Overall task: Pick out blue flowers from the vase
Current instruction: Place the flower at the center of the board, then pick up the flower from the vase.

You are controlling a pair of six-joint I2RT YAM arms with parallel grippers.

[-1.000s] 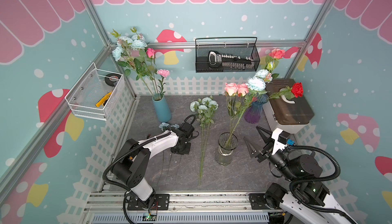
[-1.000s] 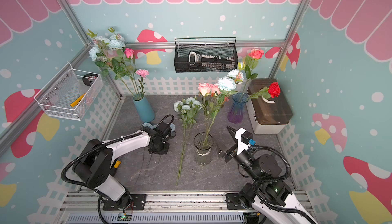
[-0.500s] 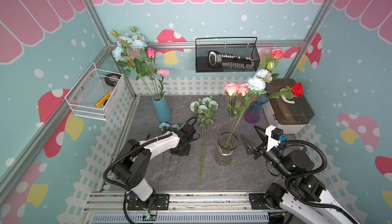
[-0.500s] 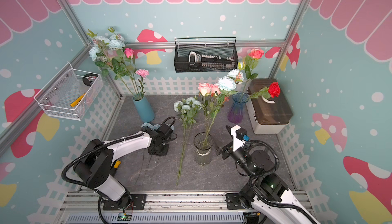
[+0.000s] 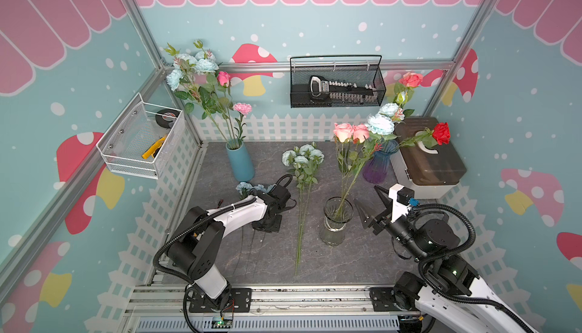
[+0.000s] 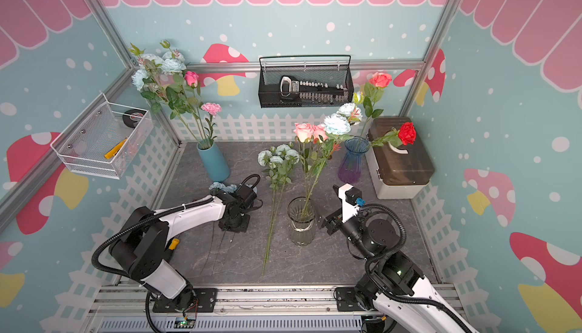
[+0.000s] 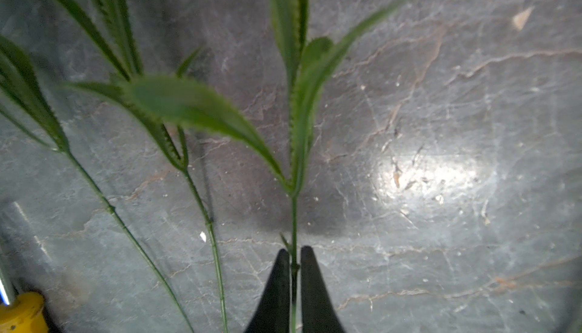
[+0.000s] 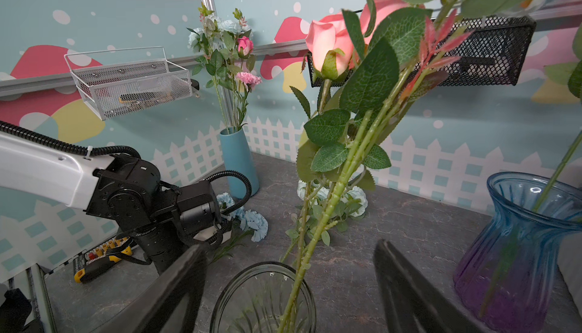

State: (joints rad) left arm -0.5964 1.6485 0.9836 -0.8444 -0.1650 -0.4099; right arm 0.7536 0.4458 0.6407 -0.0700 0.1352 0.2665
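Note:
Pale-blue flowers point(image 5: 303, 155) lie on the grey table with their stems toward the front, and blue carnations point(image 5: 248, 187) lie by my left wrist. More blue blooms stand in the blue ceramic vase point(image 5: 241, 161) and in the clear glass vase point(image 5: 378, 166). The clear glass vase point(image 5: 337, 221) holds pink roses point(image 5: 346, 131). My left gripper point(image 7: 295, 251) points down at the table, its jaws a slit apart around a thin green stem point(image 7: 294, 221). My right gripper point(image 5: 366, 194) is open beside the clear vase; in the right wrist view the gripper point(image 8: 289, 244) faces the rose stems point(image 8: 330, 208).
Two more stems point(image 7: 211, 227) lie on the table beside the one between the left jaws. A white wire basket point(image 5: 141, 139) hangs on the left wall and a black mesh basket point(image 5: 337, 84) on the back wall. A brown-lidded box point(image 5: 428, 164) stands at the right.
My right arm has moved in toward the clear glass vase with its jaws still wide. The left arm has stayed low over the table.

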